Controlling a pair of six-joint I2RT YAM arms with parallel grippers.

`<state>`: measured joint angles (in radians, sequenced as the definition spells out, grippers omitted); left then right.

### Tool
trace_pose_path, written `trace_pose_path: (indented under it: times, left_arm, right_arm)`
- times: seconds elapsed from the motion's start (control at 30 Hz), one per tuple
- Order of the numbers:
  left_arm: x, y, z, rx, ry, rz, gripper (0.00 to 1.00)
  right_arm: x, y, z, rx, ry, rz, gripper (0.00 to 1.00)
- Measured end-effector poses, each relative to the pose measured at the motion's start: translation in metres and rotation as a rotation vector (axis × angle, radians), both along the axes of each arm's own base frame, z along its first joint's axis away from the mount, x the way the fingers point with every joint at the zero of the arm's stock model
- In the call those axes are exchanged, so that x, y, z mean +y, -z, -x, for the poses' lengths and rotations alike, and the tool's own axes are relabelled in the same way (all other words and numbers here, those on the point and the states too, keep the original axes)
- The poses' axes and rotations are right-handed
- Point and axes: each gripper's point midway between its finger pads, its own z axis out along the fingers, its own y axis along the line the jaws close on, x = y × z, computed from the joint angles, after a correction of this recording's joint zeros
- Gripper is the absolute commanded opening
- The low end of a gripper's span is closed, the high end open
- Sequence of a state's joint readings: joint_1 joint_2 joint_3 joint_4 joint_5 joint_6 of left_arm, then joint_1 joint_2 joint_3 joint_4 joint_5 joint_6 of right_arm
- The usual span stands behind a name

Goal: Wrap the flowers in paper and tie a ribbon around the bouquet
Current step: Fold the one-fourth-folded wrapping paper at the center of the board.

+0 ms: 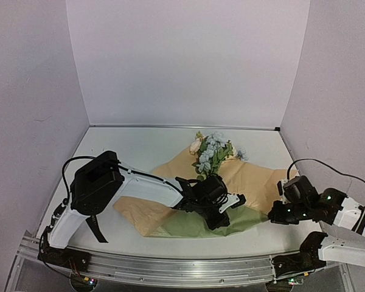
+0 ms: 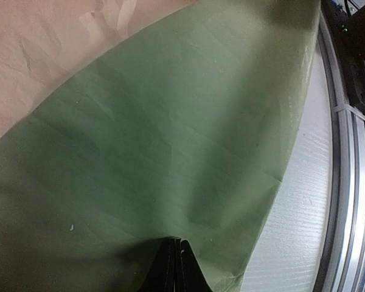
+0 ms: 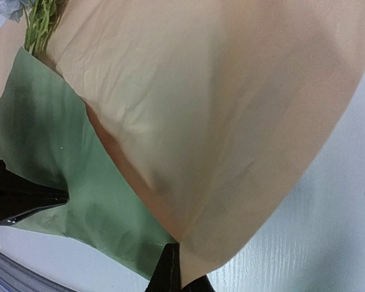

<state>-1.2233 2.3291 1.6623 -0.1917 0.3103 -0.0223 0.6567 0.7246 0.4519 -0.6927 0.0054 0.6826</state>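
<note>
While one sheet of paper (image 1: 249, 182) lay spread across the white table (image 1: 134, 143), one bunch of flowers (image 1: 212, 152) rested on it, and two grippers met it along its near side.

The left gripper (image 1: 222, 214) was at the sheet's six o'clock edge with its jaws pressed together, nipping the olive face. In its wrist view the fingers (image 2: 168, 271) met on the green paper, which rose to them in a shallow ridge. The right gripper (image 1: 272, 214) sat at about four o'clock of the sheet, jaws likewise pinched tight. In its own view the fingers (image 3: 170, 271) closed on the corner where the green layer lay over the tan one.

The paper showed mostly its tan-brown face, soft and creased. A wedge of olive-green was exposed toward six o'clock, between the two grippers. The flowers lay at the sheet's twelve o'clock end, with cream, white and light-blue blossoms pointing toward the back wall. Their thin green stems ran toward six o'clock and slipped out of sight where tan met green.
</note>
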Motion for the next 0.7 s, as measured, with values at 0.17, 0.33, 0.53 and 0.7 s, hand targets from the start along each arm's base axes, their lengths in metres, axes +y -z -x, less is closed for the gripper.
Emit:
trace_pose_path:
  times: [0.17, 0.33, 0.53, 0.7]
  left_arm:
    - [0.000, 0.000, -0.001, -0.017, 0.005, 0.001, 0.03]
    - [0.001, 0.000, -0.003, -0.048, 0.005, 0.016, 0.03]
    - [0.013, -0.006, -0.006, -0.097, -0.006, 0.004, 0.03]
    - [0.017, -0.023, -0.011, -0.130, -0.030, 0.025, 0.03]
  right_arm:
    - [0.018, -0.035, -0.012, 0.018, 0.001, -0.048, 0.00]
    - [0.028, -0.042, -0.020, 0.055, 0.017, -0.054, 0.00]
    - [0.028, -0.034, -0.015, 0.097, 0.023, -0.038, 0.00]
    - [0.030, -0.039, -0.013, 0.102, 0.006, -0.027, 0.00]
